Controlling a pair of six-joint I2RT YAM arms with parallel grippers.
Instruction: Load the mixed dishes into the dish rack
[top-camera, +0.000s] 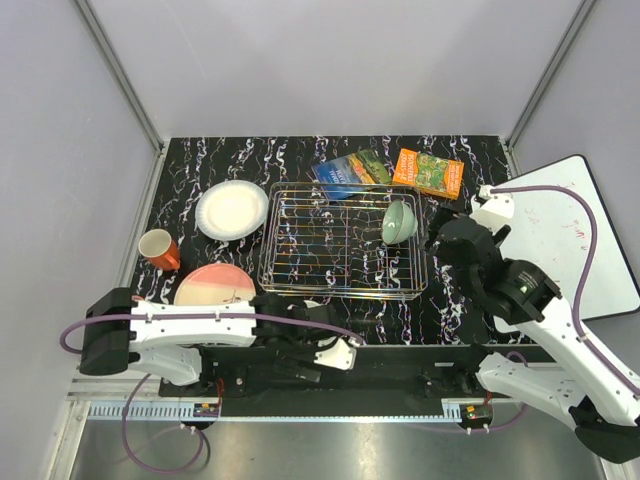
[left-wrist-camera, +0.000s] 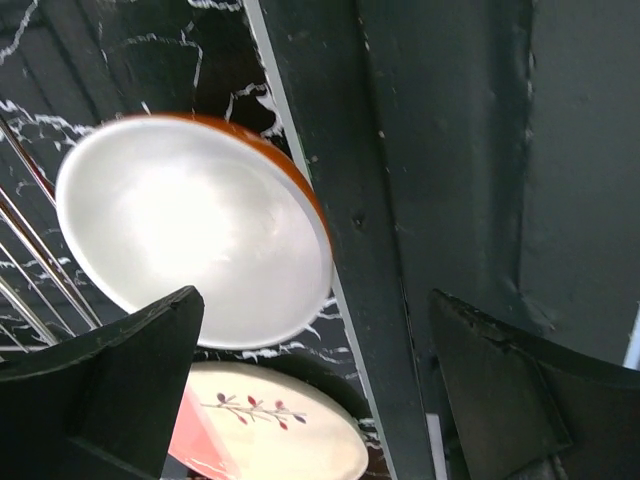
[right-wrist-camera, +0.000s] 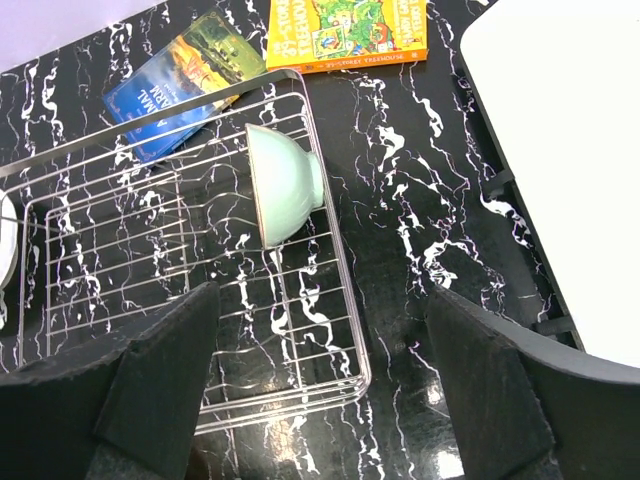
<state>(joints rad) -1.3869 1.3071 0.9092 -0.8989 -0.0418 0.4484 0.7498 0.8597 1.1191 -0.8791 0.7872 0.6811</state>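
Note:
The silver wire dish rack (top-camera: 345, 240) sits mid-table, and it also shows in the right wrist view (right-wrist-camera: 120, 260). A pale green bowl (top-camera: 399, 222) stands on edge in its far right part (right-wrist-camera: 287, 195). The white plate (top-camera: 232, 210), the small cup (top-camera: 158, 248) and the pink-and-cream plate with leaf sprig (top-camera: 213, 287) lie left of the rack. The orange-outside cream bowl (left-wrist-camera: 190, 230) lies by the table's near edge, just ahead of my open, empty left gripper (left-wrist-camera: 318, 298). The sprig plate (left-wrist-camera: 270, 430) shows below it. My right gripper (right-wrist-camera: 320, 295) is open and empty above the rack's near right corner.
A blue book (top-camera: 345, 172) and an orange book (top-camera: 428, 172) lie behind the rack. A white board (top-camera: 575, 235) lies off the table's right side. A dark frame strip (left-wrist-camera: 340, 200) runs along the table's near edge beside the bowl.

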